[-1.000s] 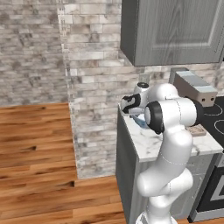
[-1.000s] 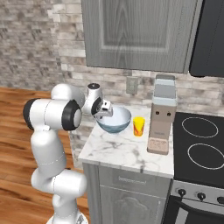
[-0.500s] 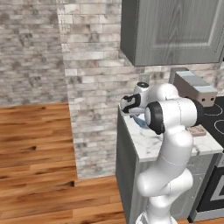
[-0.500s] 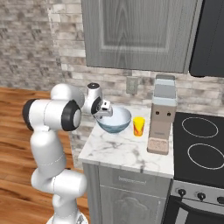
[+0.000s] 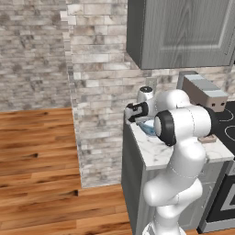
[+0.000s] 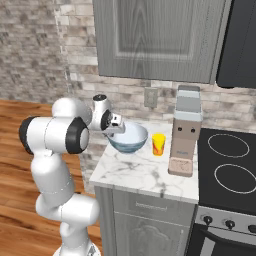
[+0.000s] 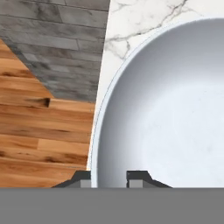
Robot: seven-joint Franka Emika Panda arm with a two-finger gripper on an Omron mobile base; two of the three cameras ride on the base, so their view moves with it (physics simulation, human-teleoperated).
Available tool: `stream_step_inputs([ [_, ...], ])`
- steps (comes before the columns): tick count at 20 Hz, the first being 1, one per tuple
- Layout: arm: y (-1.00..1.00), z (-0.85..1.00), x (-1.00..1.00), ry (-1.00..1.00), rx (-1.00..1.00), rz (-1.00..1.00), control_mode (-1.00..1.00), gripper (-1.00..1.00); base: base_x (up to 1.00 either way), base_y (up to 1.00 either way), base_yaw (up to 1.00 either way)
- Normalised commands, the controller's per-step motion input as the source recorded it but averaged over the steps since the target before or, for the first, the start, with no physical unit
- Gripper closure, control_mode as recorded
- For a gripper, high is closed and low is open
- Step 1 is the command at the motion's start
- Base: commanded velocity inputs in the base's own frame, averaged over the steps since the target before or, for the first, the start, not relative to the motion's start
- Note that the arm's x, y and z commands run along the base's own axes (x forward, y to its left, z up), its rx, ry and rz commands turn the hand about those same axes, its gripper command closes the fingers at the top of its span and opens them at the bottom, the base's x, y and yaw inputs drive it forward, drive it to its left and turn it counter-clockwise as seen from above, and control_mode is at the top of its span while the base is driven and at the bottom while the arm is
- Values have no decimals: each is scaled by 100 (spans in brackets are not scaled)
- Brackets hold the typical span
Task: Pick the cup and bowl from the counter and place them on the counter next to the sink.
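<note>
One bowl (image 6: 128, 138) and one cup (image 6: 158, 144) share the counter (image 6: 145, 172); jaws straddle the bowl's rim.

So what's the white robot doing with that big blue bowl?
The white robot arm's two-finger gripper is at the rim of the wide light-blue bowl, with one finger tip inside the rim and one outside, closing in to grab it. The bowl sits on the white marble counter. The small yellow cup stands untouched beside the bowl, next to a grey and brown coffee machine. Nothing has been carried off yet.
</note>
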Motion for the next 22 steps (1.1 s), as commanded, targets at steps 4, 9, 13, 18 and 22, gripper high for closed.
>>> stream_step_inputs([
  [4, 24, 0, -27, 0, -8, 0, -100, 100, 0, 0, 0],
  [9, 15, 14, -19, 0, -10, 0, -100, 100, 0, 0, 0],
  [13, 1, 31, -19, 0, -7, -3, -100, 100, 0, 0, 0],
  [18, 0, 31, -23, 0, -5, -6, -100, 100, 0, 0, 0],
  [22, 0, 24, -29, 0, -6, -5, -100, 100, 0, 0, 0],
])
